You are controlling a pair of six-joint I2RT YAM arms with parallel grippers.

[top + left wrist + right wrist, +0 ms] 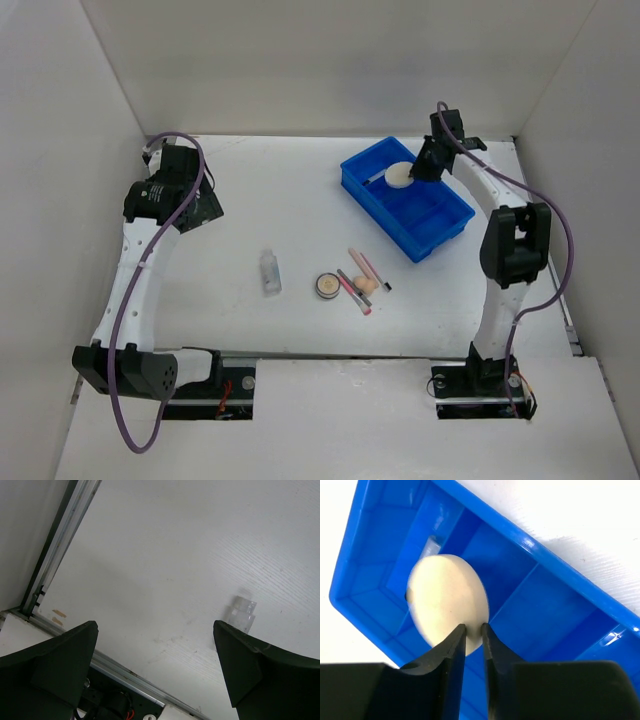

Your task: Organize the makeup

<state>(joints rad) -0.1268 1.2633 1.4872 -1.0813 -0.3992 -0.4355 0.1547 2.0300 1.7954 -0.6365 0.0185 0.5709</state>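
One cream pad [447,597] hangs over blue tray [545,555], edge pinched in right tool [472,627].

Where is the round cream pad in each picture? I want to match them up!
Top external: the cream pad is at the upper right, at the far end of the blue tray.
Left wrist: not in this picture.
Right wrist: the cream pad is left of center, its edge pinched by the right gripper.
Shared landmark: the blue tray, seen in the top and right wrist views.
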